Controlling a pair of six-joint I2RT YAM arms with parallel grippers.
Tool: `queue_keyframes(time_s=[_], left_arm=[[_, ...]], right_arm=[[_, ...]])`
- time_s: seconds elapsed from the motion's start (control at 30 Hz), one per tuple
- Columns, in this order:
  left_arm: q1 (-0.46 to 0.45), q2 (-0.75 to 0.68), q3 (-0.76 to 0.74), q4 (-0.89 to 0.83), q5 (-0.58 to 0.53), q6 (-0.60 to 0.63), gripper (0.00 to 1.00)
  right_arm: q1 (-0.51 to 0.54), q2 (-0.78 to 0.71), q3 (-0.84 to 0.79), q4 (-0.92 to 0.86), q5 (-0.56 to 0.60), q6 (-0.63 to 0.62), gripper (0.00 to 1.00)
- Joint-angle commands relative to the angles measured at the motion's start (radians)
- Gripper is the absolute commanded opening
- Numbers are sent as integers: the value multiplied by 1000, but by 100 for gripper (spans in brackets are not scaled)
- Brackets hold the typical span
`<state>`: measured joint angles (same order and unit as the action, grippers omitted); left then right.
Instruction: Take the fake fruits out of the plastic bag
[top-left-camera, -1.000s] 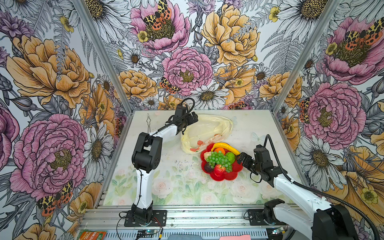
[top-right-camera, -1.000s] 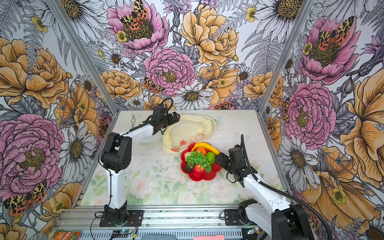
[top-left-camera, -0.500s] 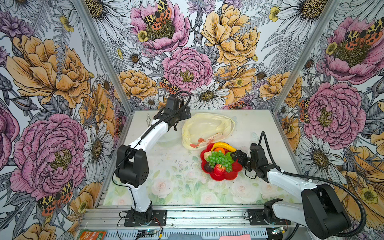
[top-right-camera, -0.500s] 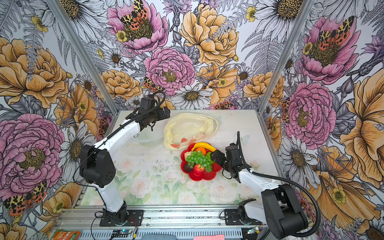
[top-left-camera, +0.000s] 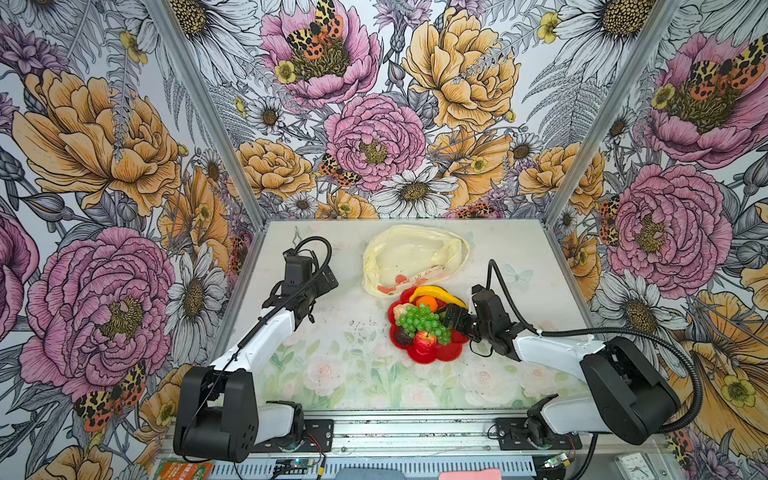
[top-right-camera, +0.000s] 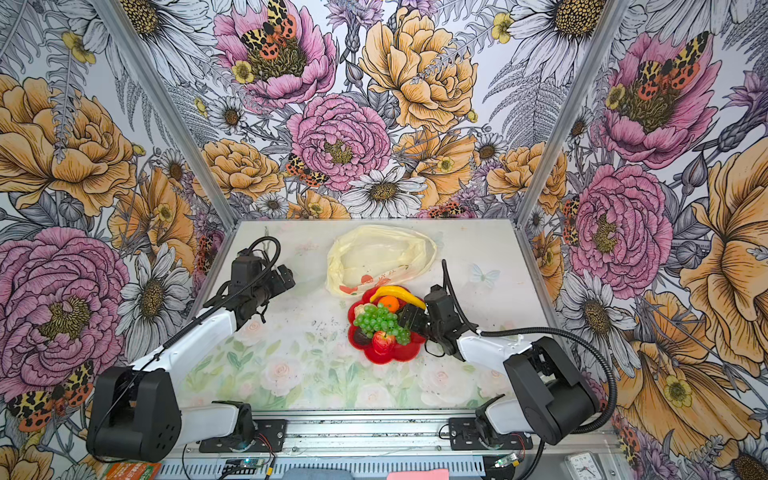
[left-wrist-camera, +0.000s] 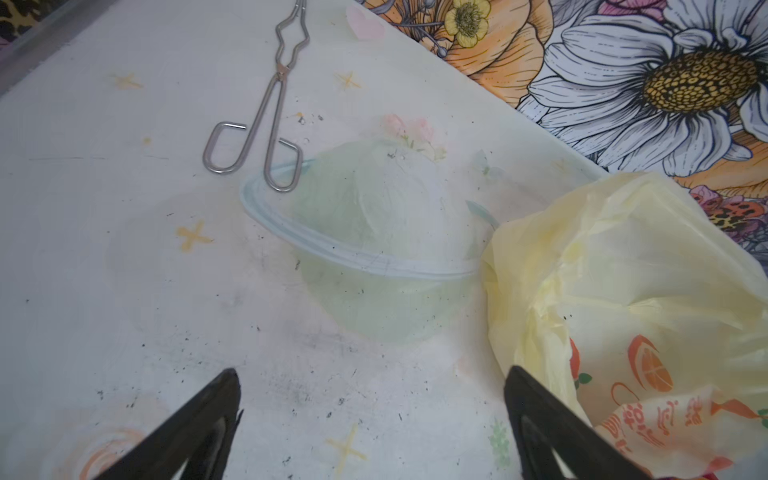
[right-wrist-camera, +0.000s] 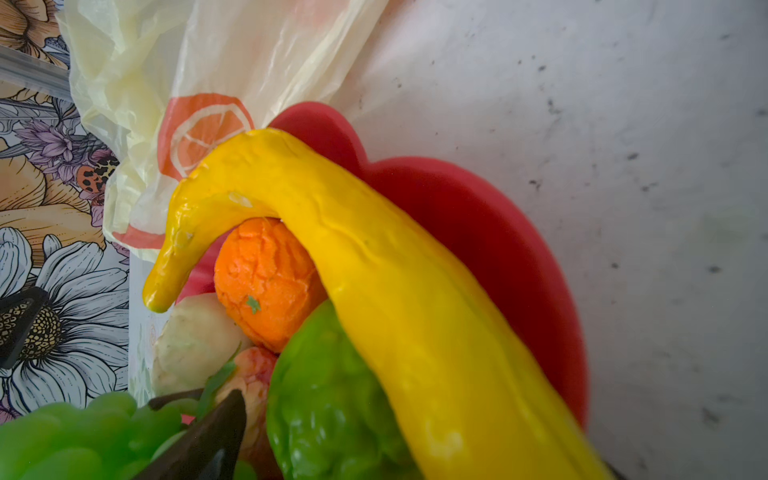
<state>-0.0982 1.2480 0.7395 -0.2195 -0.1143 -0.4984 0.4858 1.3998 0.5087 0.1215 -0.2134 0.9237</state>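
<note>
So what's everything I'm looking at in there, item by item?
plastic bag: one, pale yellow with orange-slice prints, back of the table, just behind the plate
plate: one, red, flower-shaped, right of centre
banana: one, yellow, arching over the plate's far side
orange: one, orange, under the banana
grape bunch: one, green, middle of the plate
apple: one, red, plate's near side
dark fruit: one, brown, plate's left edge
bumpy piece: one, cream, left of the orange
round fruit: one, green, beside the banana
tongs: one, silver, far-left corner
table: one, pale floral print
left gripper: one, black, open, left of the bag
right gripper: one, black, open, at the plate's right edge
</note>
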Motion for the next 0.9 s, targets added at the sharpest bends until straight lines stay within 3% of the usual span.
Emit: queue_keyframes(time_s=[0.0,0.17,0.47,0.6,0.7,0.87], left_arm=[[40,-83,-72,92,-75,-9,99],[46,-166,-159,150,-195,22,99],[52,-196,-227,239,-287,127,99],[51,-201,-267,360,-314,198,99],[49,-179,-280,430,-328,262,99],[25,-54,-390,754,-338,446,99]], right_arm=[[13,11,23,23,29,-15,99],[4,-83,8,-127,120,-101,100],[-43,-323,2,-379,248,-312,99],[-103,-437,6,-436,310,-402,100],[-131,-510,8,-456,478,-451,99],[-145,-551,-24,-347,774,-631,100]])
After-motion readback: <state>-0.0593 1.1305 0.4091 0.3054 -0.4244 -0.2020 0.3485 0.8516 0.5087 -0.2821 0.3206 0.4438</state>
